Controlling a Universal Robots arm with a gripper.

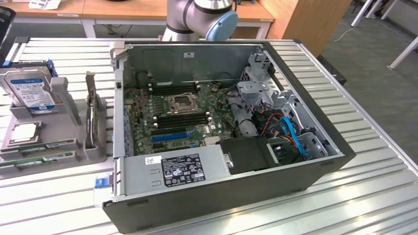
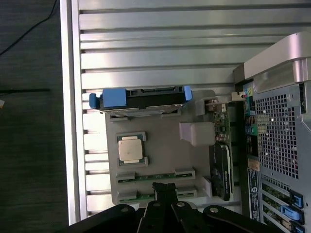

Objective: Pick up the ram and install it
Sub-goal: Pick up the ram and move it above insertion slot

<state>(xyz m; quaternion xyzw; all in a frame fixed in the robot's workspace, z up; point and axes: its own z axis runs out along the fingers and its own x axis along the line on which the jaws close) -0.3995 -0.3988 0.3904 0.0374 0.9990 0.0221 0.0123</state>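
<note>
- An open computer case (image 1: 313, 166) lies on a slatted metal surface (image 1: 365, 205). A grey holder (image 1: 65, 93) sits just beside it, on the exterior view's left.
- The ram (image 1: 46, 146) stands on its long edge in a groove of that holder, a thin green stick. A second stick (image 1: 38, 160) stands parallel, just beside it. A square processor chip (image 1: 23, 132) sits next to them.
- In the wrist view the gripper (image 2: 164, 186) hangs above the ram (image 2: 155, 176) with its fingers closed together, holding nothing.
- The ram looks light and stiff but fragile. It is probably best held by its long bare edges, away from the chips and contacts.
- The black motherboard slots (image 1: 181, 119) inside the case appear vacant.
- A hard drive (image 1: 29, 90) stands in the holder with a blue and white label. Its writing is too small to read.
- The power supply (image 1: 176, 169) carries a black label and a small white sticker, neither legible.
</note>
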